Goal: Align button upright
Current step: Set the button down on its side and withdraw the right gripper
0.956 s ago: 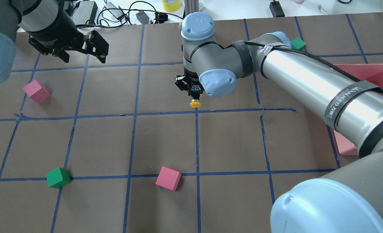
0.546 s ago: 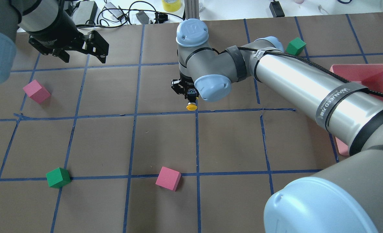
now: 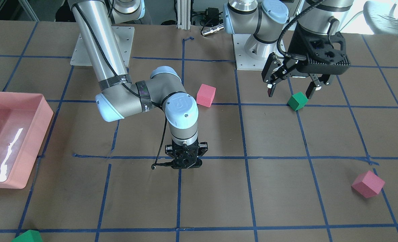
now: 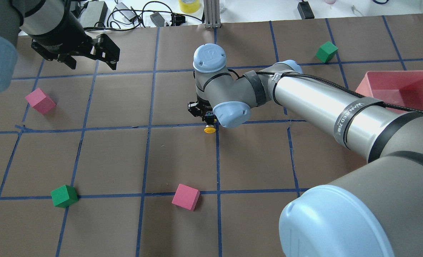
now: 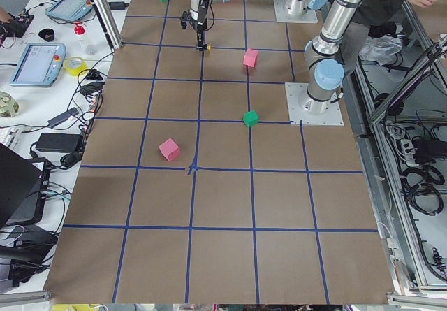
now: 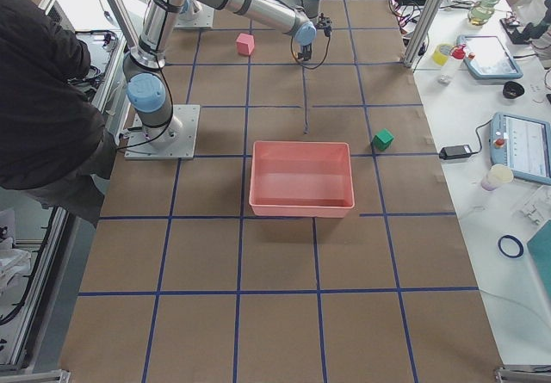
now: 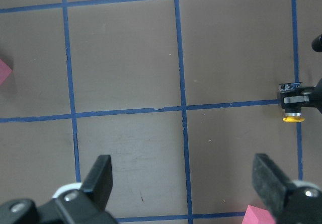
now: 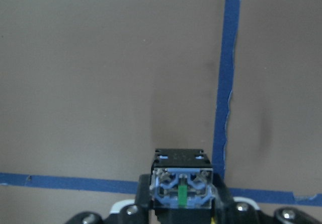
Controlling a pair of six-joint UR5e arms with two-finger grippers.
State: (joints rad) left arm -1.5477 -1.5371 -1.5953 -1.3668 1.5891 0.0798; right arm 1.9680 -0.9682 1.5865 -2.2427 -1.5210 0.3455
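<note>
Your right gripper [image 4: 207, 120] is clamped on the button [image 4: 209, 129], which hangs sideways just beside the blue tape line [image 4: 218, 153]. The left gripper [image 4: 91, 59] hangs apart, well away. Lower gently, hold the button's axis level, and release only once it is seated on the surface [image 4: 183, 160].

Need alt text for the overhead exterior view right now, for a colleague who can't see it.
The right gripper grips the button at a blue tape crossing mid-table, yellow cap toward the camera. The left gripper hangs open at far left; foam cubes lie scattered, a pink bin at right.
</note>
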